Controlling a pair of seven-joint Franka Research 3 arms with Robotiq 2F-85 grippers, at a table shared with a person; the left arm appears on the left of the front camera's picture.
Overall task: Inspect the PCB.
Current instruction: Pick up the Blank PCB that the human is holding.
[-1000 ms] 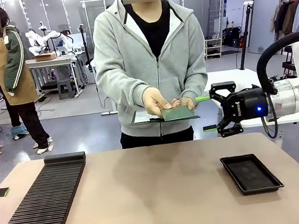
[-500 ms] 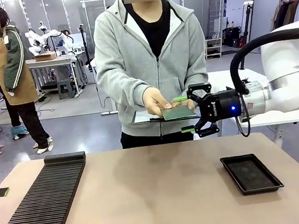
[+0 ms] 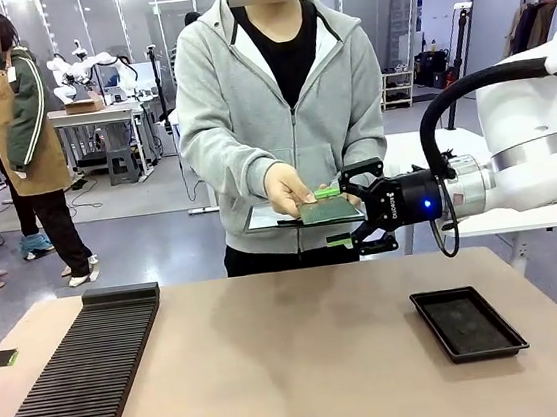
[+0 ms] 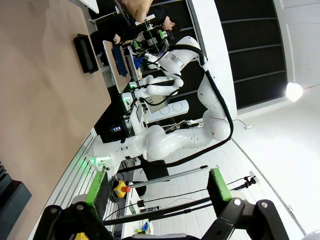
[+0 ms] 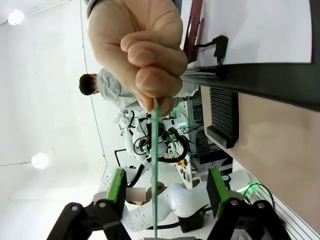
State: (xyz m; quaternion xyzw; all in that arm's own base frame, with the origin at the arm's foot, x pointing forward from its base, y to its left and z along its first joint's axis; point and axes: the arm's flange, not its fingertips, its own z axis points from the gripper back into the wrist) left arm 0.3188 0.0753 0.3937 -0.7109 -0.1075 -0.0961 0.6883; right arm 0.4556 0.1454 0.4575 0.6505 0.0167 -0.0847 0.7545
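A person across the table holds the PCB, a thin green board, flat and level in one hand above a white clipboard. My right gripper reaches in from the right, one green pad above the board's near edge and one below it. In the right wrist view the PCB runs edge-on between the two pads with a gap on each side, pinched at its far end by the person's fingers. The right gripper is open around it. My left gripper is open and holds nothing, well above the table at the front view's left edge.
A black tray lies on the table's right side. A long black slotted rack runs along the left. The tan tabletop lies bare between them. Another person stands far back on the left.
My right arm has moved left from beside the person's hands until its jaws straddle the PCB's edge, and the jaws have narrowed somewhat. The left gripper has not moved.
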